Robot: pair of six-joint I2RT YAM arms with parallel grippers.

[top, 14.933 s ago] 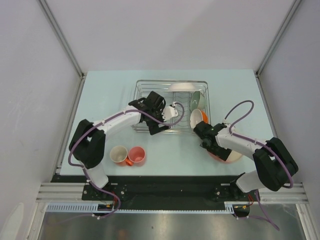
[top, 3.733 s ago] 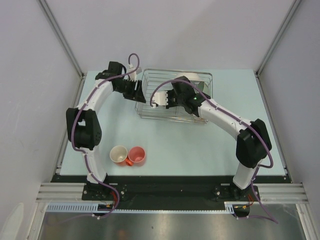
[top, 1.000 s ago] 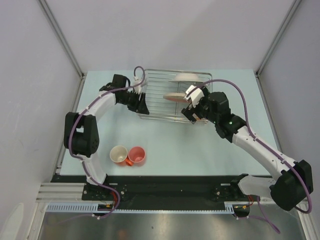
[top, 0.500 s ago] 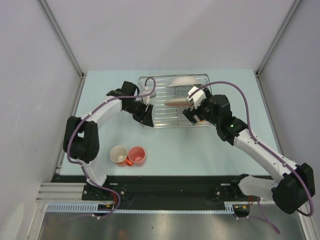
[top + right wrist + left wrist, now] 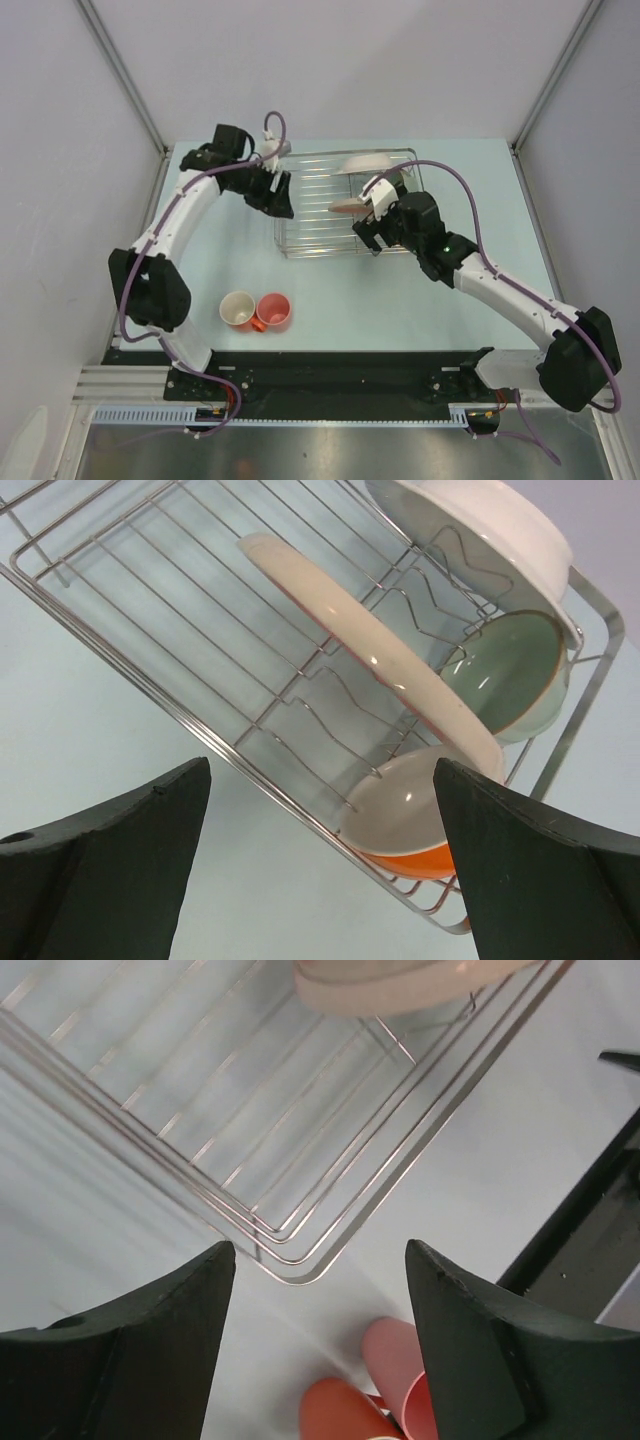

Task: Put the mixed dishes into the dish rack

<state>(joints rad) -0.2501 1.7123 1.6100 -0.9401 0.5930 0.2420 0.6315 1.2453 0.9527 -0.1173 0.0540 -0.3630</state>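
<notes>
The silver wire dish rack (image 5: 315, 215) stands at the back middle of the table. In it a white bowl (image 5: 480, 525), a pink-and-cream plate (image 5: 370, 650), a pale green bowl (image 5: 505, 675) and a white bowl with an orange outside (image 5: 410, 805) stand on edge. Two of these also show from above, the white bowl (image 5: 365, 161) and the pink-and-cream plate (image 5: 350, 206). My left gripper (image 5: 280, 198) is open and empty by the rack's left side, near its middle. My right gripper (image 5: 372, 228) is open and empty over the rack's right front rim (image 5: 200, 725). An orange-red mug (image 5: 273, 310) and a pinkish cup with a pink inside (image 5: 238, 309) sit at the front left.
The mug (image 5: 340, 1415) and the cup (image 5: 400, 1350) also show low in the left wrist view. Grey walls close in the table on the left, back and right. The black base rail (image 5: 330, 375) runs along the near edge.
My left gripper has moved back from the rack's front-left corner along its left side. My right gripper has moved back and somewhat left. The rack has barely moved.
</notes>
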